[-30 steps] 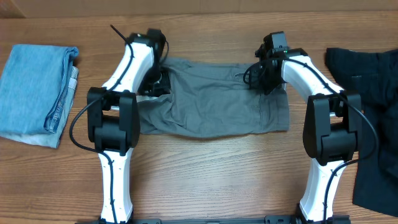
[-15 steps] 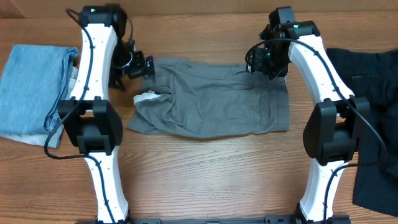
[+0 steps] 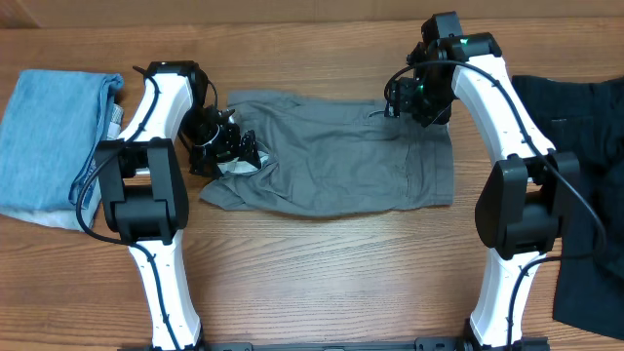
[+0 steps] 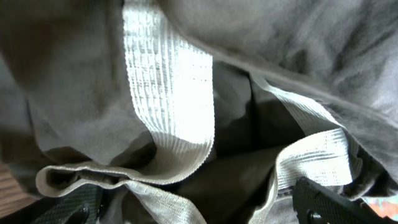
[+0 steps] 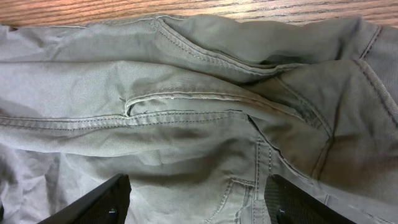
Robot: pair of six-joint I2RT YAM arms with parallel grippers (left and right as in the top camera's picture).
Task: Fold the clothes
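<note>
shorts (image 3: 331, 156) run left-right between my arms. left gripper (image 3: 229, 148) is over their left end, right gripper (image 3: 414, 99) over the top-right corner, both spread, holding nothing.

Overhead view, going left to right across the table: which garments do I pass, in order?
light-blue garment → grey shorts → black garment

The shorts (image 3: 331, 156) lie mid-way along the table (image 3: 322, 263), toward its far edge. A folded garment (image 3: 54, 146) sits at the left edge, another garment (image 3: 585, 175) at the right edge. My left claw (image 3: 229, 148) is over the shorts' left end, and my right claw (image 3: 414, 97) is over their far right corner.
</note>
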